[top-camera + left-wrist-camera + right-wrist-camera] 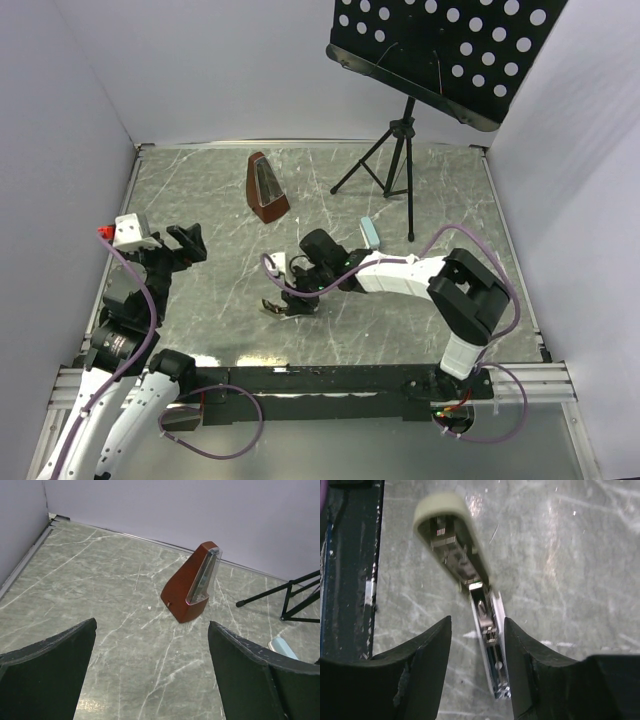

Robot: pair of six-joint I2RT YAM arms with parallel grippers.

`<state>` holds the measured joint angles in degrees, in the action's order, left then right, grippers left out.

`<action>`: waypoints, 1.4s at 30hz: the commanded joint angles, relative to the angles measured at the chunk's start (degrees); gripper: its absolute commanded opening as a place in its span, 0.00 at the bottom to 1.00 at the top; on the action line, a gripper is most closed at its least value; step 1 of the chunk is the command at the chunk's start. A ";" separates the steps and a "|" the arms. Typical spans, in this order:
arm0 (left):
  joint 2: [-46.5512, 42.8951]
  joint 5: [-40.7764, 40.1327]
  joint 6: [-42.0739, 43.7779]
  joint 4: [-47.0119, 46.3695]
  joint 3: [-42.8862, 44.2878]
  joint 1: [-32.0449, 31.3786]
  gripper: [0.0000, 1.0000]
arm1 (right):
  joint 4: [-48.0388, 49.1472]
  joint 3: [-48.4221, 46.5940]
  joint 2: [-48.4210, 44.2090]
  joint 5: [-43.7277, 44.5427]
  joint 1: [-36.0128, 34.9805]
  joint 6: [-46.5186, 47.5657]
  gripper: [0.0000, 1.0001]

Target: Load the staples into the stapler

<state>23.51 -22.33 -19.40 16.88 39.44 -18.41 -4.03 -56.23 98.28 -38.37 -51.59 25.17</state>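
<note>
The stapler lies open on the table. Its cream top is flipped away and its metal channel runs between my right fingers. In the top view the stapler sits near the middle front. My right gripper is open just above it, jaws either side of the channel, the right finger close against it. It also shows in the top view. I see no staple strips and no cream-tan box. My left gripper is open and empty at the left, raised off the table.
A brown metronome stands at the back centre and shows in the left wrist view. A music stand tripod stands at the back right. A small grey-blue piece lies near it and shows in the left wrist view. The table's front rail is near.
</note>
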 commanded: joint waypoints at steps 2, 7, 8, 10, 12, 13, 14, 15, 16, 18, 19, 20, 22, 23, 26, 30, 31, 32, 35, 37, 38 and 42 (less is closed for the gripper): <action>0.31 2.46 -0.38 -3.09 -0.42 0.40 0.97 | -0.45 -4.68 2.70 1.63 -1.93 3.57 0.50; 0.40 2.64 -0.29 -3.09 -0.50 0.57 0.97 | -1.77 -5.74 4.11 2.68 -2.90 4.36 0.48; 0.49 2.73 -0.29 -3.17 -0.51 0.66 0.97 | -2.03 -5.82 4.11 2.86 -2.99 4.54 0.47; 0.40 2.90 -0.29 -3.17 -0.51 0.66 0.97 | -2.12 -5.91 4.46 3.48 -3.16 4.71 0.44; 0.40 2.99 -0.20 -3.09 -0.59 0.66 0.97 | -2.03 -5.91 4.64 3.83 -3.25 4.71 0.40; 0.49 3.08 -0.20 -3.26 -0.59 0.66 0.97 | -2.21 -5.91 4.73 3.92 -3.34 4.71 0.38; 0.40 3.17 -0.11 -3.26 -0.59 0.66 0.97 | -2.38 -6.00 4.73 4.00 -3.43 4.80 0.36; 0.40 3.25 -0.11 -3.35 -0.68 0.66 0.97 | -2.38 -6.17 4.90 4.18 -3.51 4.80 0.34; 0.40 3.34 -0.11 -3.35 -0.68 0.66 0.97 | -2.38 -6.26 4.90 4.27 -3.60 4.89 0.32; 0.49 3.52 -0.03 -3.44 -0.68 0.66 0.97 | -2.12 -6.26 4.90 4.71 -3.69 4.72 0.28; 0.40 3.52 -0.03 -3.44 -0.77 0.66 0.97 | -2.12 -6.18 4.82 4.79 -3.69 4.63 0.26; 0.40 3.52 -0.03 -3.35 -0.68 0.66 0.97 | -1.95 -6.18 4.82 5.23 -3.78 4.45 0.23; 0.31 3.52 -0.03 -3.35 -0.68 0.66 0.97 | -1.42 -6.09 4.82 5.67 -3.78 3.93 0.18; 0.31 3.43 -0.03 -3.26 -0.68 0.66 0.97 | -1.07 -6.00 4.64 6.20 -3.86 3.66 0.17; 0.05 3.17 -0.03 -3.09 -0.59 0.66 0.97 | 0.95 -5.56 4.11 8.56 -3.78 1.56 0.10; -0.22 2.90 -0.11 -3.09 -0.59 0.66 0.97 | 3.77 -5.30 2.80 16.63 -3.87 -3.89 0.00; -0.30 2.90 -0.11 -3.00 -0.59 0.66 0.97 | 6.99 -5.12 2.71 18.40 -3.87 -6.60 0.00; -0.30 2.99 -0.11 -3.08 -0.59 0.66 0.97 | 7.98 -5.03 2.45 20.42 -3.87 -8.28 0.00; -0.39 2.90 -0.11 -3.09 -0.59 0.66 0.97 | 10.18 -5.47 2.79 29.74 -4.22 -13.99 0.00; -0.65 2.82 -0.11 -2.91 -0.59 0.66 0.97 | 12.02 -5.30 3.06 35.72 -4.65 -17.77 0.00; -0.66 2.82 -0.20 -3.00 -0.59 0.66 0.97 | 12.64 -5.30 3.32 36.78 -4.66 -20.92 0.00; -0.74 2.82 -0.20 -3.00 -0.51 0.66 0.97 | 13.70 -6.08 4.46 41.79 -4.83 -29.46 0.00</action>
<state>23.44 -19.70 -19.33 16.49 38.81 -18.06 4.25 -60.42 102.26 -5.39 -55.75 6.94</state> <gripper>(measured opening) 0.969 0.179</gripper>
